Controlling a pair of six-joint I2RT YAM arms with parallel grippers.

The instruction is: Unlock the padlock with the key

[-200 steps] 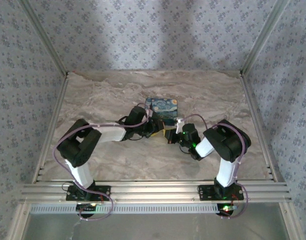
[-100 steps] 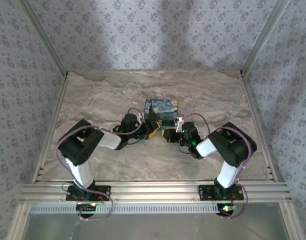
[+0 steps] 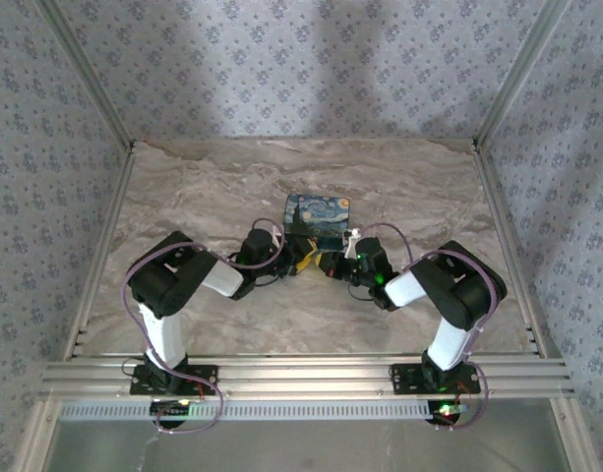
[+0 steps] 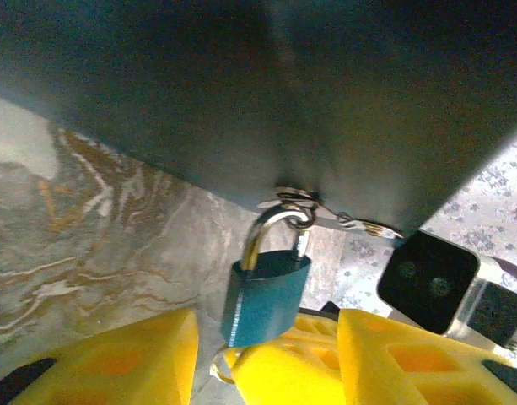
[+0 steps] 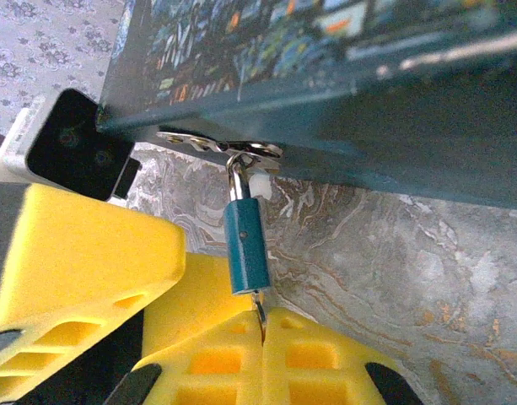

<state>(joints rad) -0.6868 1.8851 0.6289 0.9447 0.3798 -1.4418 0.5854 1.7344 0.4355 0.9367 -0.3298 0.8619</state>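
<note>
The padlock is a small teal-blue lock with a silver shackle. It hangs from a metal hasp on the edge of a flat box painted with a night sky. My right gripper is shut on the key, whose thin metal shaft meets the bottom of the padlock. My left gripper is open, one yellow finger on each side just short of the padlock. The right gripper's fingers sit between them under the lock. Both grippers meet by the box's near edge: the left gripper, the right gripper.
The box lies on a marble-patterned table inside patterned walls. The right wrist's black camera housing is close on the right of the lock. Bare table lies left, right and behind the box.
My left gripper has drawn back from the box's left edge and swung in toward the padlock. The right gripper has edged slightly left toward it.
</note>
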